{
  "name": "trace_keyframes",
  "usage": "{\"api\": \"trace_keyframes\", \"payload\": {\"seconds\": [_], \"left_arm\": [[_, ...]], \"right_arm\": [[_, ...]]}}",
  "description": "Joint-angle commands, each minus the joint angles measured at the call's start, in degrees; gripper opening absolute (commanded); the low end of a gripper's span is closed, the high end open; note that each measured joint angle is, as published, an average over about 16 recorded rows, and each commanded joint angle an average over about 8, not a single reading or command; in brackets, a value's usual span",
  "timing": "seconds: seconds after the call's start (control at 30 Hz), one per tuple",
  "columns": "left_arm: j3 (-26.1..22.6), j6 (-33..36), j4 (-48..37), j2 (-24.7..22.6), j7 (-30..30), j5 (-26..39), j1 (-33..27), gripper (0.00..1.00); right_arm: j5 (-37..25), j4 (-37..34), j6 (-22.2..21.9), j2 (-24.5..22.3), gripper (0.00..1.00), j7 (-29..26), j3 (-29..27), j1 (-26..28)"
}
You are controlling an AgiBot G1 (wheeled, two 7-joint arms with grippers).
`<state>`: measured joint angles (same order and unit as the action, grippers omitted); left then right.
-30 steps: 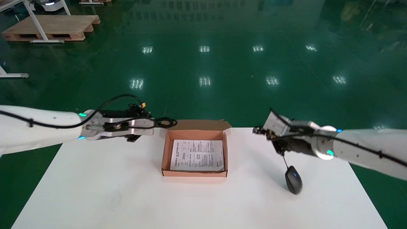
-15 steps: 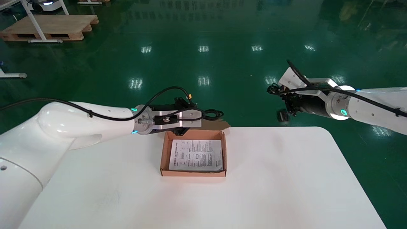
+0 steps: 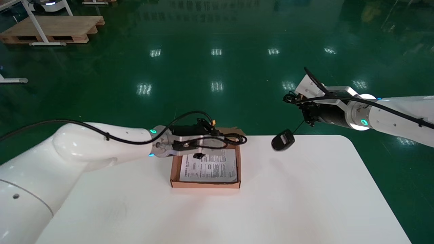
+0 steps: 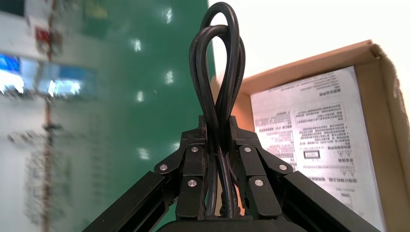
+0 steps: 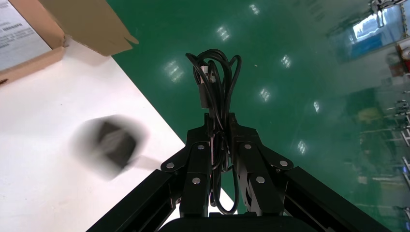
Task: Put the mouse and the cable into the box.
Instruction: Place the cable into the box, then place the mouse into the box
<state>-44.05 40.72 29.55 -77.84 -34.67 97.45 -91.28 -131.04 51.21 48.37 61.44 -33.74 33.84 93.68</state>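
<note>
The small black computer mouse (image 3: pixel 283 141) is suspended by its thin lead from the right gripper (image 3: pixel 299 101), whose jaws are clenched on the bundled black lead (image 5: pixel 215 82). It hangs clear of the white table (image 3: pixel 288 203), near the far edge and to the right of the shallow brown cardboard box (image 3: pixel 174 169). The looped black cable (image 4: pixel 220 72) is grasped tightly by the left gripper (image 3: pixel 220 142) above the box's far end, over the printed paper sheet (image 3: pixel 208 166). The loops should be lowered onto the sheet before the jaws are released. As the lead slants, swing is judged likely; the mouse should be steadied before transfer.
</note>
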Motion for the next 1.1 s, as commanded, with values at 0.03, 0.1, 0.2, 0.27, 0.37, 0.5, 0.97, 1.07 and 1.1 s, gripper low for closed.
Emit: {"api": "trace_keyframes", "payload": {"seconds": [0.03, 0.1, 0.2, 0.27, 0.37, 0.5, 0.97, 1.07, 1.1], "left_arm": [[-1.35, -1.02, 1.21, -0.23, -1.51, 0.03, 1.36, 0.00], [-3.07, -1.70, 1.32, -0.26, -3.69, -0.23, 1.97, 0.00], [-5.05, -2.68, 0.61, -0.27, -5.93, -1.23, 2.25, 0.00], [-6.04, -3.36, -0.02, -0.28, -6.81, -2.17, 2.27, 0.00], [-7.21, -4.40, -0.87, -0.28, -7.40, -3.86, 2.31, 0.00], [-8.47, -5.62, -1.69, -0.28, -7.22, -6.35, 2.33, 0.00], [-13.12, -7.34, -4.42, -0.13, -6.90, -11.09, 1.61, 0.57], [-13.72, -7.39, -5.01, -0.13, -6.73, -11.26, 1.49, 0.94], [-13.83, -7.42, -5.12, -0.13, -6.69, -11.30, 1.47, 1.00]], "right_arm": [[0.00, 0.00, 0.00, 0.00, 0.00, 0.00, 0.00, 0.00], [0.00, 0.00, 0.00, 0.00, 0.00, 0.00, 0.00, 0.00], [0.00, 0.00, 0.00, 0.00, 0.00, 0.00, 0.00, 0.00], [0.00, 0.00, 0.00, 0.00, 0.00, 0.00, 0.00, 0.00], [0.00, 0.00, 0.00, 0.00, 0.00, 0.00, 0.00, 0.00], [0.00, 0.00, 0.00, 0.00, 0.00, 0.00, 0.00, 0.00], [0.01, -0.01, 0.00, 0.00, 0.00, 0.00, -0.01, -0.01], [0.03, -0.02, 0.00, 0.00, 0.00, 0.00, -0.01, -0.01], [0.03, -0.02, 0.00, 0.00, 0.00, 0.00, -0.01, -0.02]]}}
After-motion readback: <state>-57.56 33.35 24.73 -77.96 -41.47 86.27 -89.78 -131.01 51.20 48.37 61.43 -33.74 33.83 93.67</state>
